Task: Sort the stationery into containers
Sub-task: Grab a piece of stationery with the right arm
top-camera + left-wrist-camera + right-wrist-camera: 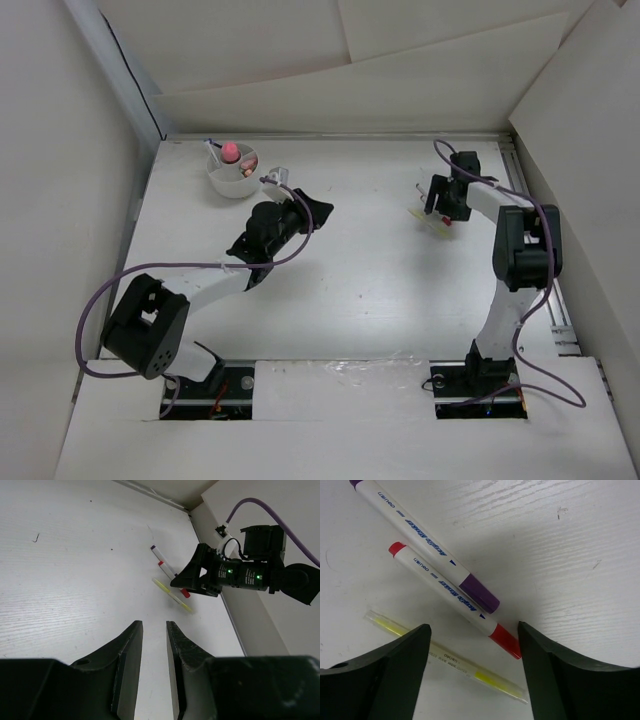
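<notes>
Down at the near edge sit the two arm bases, and the left arm reaches up and inward across the white table (380, 300). Its left gripper (154, 625) hangs over bare tabletop left of centre; the fingers (131, 650) are almost together, a narrow gap between them and nothing in it. A touch farther back on the right side, the right gripper (472, 630) is low over three pens, fingers (405, 655) spread wide on either side of them and gripping nothing. Right under it lies the yellow pen (445, 655), clear-bodied, flat on the table. Just beyond that is the red-capped marker (450, 590), and tight against it the purple-capped marker (420, 540). All three run roughly parallel, the yellow one a little apart from the red. Whether the fingertips touch the table cannot be told. Farthest back, in the far left corner and well apart from the pens, stands the round white cup (232, 188). A tube with a round pink cap (230, 152) stands in it, with a few small pieces beside it too small to name.
</notes>
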Robot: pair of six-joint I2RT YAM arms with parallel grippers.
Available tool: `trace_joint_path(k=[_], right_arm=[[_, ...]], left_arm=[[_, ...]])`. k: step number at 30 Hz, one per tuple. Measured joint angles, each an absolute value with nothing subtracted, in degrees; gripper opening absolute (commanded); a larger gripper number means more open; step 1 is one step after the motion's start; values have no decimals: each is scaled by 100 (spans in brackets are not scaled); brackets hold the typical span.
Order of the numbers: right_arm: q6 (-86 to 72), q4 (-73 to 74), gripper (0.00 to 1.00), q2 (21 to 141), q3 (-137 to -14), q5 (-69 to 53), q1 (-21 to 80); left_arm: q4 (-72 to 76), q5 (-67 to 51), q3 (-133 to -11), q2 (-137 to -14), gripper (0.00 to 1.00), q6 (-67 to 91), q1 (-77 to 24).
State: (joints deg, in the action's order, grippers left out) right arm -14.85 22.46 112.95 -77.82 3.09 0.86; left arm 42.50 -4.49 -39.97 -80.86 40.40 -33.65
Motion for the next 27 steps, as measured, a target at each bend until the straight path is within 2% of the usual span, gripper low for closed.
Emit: trace_joint_path(k=[3,4,10,11,13,21,27], right_arm=[[-1441,2272,61,11367,-7859,279,113],[-1417,2285,53,11382,-7872,296,128],[-1365,2353,37,11382,-7881,281,357],[-1367,2359,31,11382,-7881,290,414],[-1363,2370,28,11382,-7881,311,506],[-1328,2414,1,11389,-7907,414,646],[-1291,2416,0,11393,-7913,414,663]], left_arm=[[4250,-445,-3997,-8086,23,4040,-3365],[4250,-443,-3997,-8084,23,4040,-3365],[4261,-447,-3977,-8084,23,4058,-3326],[4263,-449,-3975,-8082,23,4062,-3315],[4265,-447,-3975,-8077,23,4077,-3295],[4252,-447,-3975,-8012,23,4091,-3277],[4206,-438,-3975,-7859,23,4097,-3203]])
